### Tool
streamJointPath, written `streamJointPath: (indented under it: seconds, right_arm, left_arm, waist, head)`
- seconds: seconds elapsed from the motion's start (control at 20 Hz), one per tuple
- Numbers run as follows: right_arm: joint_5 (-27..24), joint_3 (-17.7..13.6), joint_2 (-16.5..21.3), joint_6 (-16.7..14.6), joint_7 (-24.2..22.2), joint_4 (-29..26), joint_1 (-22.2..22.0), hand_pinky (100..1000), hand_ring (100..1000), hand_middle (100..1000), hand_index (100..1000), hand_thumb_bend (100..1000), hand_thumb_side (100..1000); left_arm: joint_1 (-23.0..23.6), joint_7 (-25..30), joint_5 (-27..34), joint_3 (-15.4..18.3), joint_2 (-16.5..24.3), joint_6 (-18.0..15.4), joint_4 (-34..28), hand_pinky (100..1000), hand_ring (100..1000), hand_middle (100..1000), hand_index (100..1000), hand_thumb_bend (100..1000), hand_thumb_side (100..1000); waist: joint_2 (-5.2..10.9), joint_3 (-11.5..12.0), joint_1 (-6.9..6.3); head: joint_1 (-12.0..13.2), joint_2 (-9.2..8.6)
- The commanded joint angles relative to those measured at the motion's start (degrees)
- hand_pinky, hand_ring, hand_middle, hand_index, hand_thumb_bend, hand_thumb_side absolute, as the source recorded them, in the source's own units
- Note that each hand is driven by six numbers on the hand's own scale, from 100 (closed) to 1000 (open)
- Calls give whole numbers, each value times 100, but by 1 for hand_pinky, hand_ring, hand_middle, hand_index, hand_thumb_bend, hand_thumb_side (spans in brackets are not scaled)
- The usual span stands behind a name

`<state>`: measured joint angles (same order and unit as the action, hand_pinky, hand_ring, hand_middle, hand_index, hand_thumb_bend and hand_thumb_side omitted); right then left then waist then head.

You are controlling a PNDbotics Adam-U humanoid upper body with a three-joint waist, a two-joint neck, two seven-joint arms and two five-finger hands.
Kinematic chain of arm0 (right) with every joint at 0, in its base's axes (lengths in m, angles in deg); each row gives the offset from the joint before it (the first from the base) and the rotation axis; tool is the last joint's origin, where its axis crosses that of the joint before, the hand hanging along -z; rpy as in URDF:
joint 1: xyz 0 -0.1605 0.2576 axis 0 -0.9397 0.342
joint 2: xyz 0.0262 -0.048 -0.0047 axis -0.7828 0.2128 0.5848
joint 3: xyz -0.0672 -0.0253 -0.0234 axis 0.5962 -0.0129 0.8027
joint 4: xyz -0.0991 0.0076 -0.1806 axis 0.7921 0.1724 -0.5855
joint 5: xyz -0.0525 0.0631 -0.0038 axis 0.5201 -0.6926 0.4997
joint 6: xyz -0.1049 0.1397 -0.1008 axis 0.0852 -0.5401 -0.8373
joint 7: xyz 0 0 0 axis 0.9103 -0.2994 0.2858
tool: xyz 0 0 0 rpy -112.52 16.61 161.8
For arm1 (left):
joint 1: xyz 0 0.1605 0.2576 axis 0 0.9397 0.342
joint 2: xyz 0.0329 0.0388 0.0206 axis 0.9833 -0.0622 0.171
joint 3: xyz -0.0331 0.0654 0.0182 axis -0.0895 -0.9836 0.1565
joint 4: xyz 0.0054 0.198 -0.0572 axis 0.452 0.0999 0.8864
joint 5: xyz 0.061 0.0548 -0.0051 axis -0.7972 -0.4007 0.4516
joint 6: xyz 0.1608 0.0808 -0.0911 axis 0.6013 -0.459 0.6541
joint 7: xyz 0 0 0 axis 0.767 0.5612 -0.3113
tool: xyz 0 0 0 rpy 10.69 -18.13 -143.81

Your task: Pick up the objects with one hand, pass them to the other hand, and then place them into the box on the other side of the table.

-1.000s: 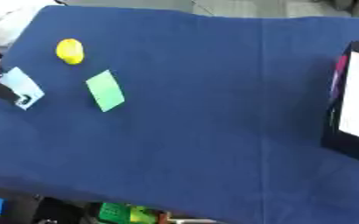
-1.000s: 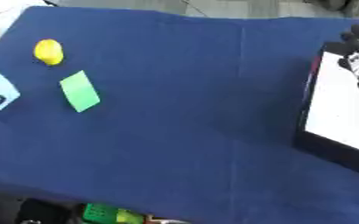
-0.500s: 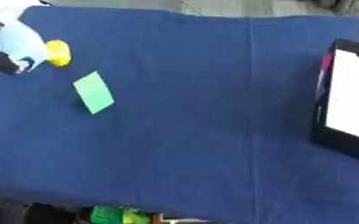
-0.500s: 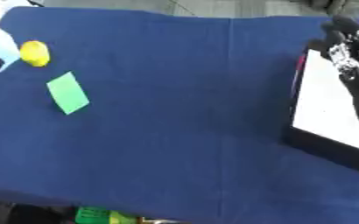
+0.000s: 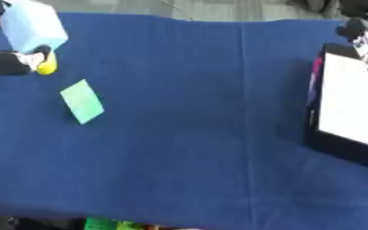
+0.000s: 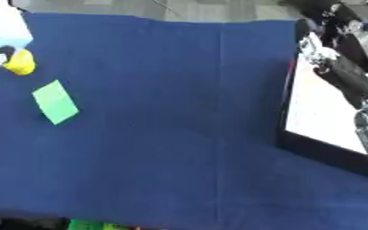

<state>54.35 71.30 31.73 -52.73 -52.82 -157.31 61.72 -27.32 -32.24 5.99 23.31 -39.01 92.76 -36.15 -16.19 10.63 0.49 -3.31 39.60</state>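
A green block point(image 5: 82, 101) lies left, the box point(image 5: 350, 105) right.

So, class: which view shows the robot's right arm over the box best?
The right eye view: the right arm stretches along the box, its robot hand near the far rim. The left eye view catches only a dark part at its top right corner.

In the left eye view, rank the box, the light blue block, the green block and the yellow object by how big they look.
1. Box, largest by far.
2. Light blue block, though it is lifted toward the camera, so its lead over the green block is unsure.
3. Green block.
4. Yellow object, smallest; partly hidden behind the left robot hand.
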Motion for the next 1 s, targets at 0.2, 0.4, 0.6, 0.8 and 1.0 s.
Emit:
streamJointPath:
  seconds: [0.2, 0.4, 0.6, 0.8, 1.0]
  right_arm:
    - [285, 346, 223, 234, -607, -121, 423, 910, 1000, 941, 936, 100, 488]
    - [474, 698, 81, 451, -1059, -121, 735, 911, 1000, 944, 935, 100, 491]
    - [559, 961, -99, 692, -1299, -121, 972, 913, 1000, 942, 934, 100, 499]
    - [750, 1166, -219, 672, -1502, -121, 1139, 925, 1000, 944, 935, 100, 438]
    - [1279, 1352, -309, 453, -1779, -121, 1307, 929, 1000, 941, 933, 100, 339]
  left_arm:
    - [117, -587, -760, -82, -255, -255, -541, 757, 622, 571, 605, 100, 198]
    - [211, -757, -1176, -151, -590, -311, -771, 743, 605, 570, 604, 100, 190]
    - [239, -798, -1394, -243, -859, -303, -819, 735, 576, 568, 604, 100, 200]
    - [239, -754, -1359, -337, -999, -400, -816, 734, 559, 564, 604, 100, 224]
    - [232, -668, -1068, -399, -1105, -508, -821, 729, 543, 554, 605, 100, 255]
  waist:
    - [138, -9, 16]
    - [137, -5, 26]
    - [138, 0, 32]
    - [136, 4, 38]
    - [134, 7, 44]
  head:
    - [-93, -85]
    - [-115, -82]
    - [-109, -73]
    - [-122, -56]
    - [-130, -42]
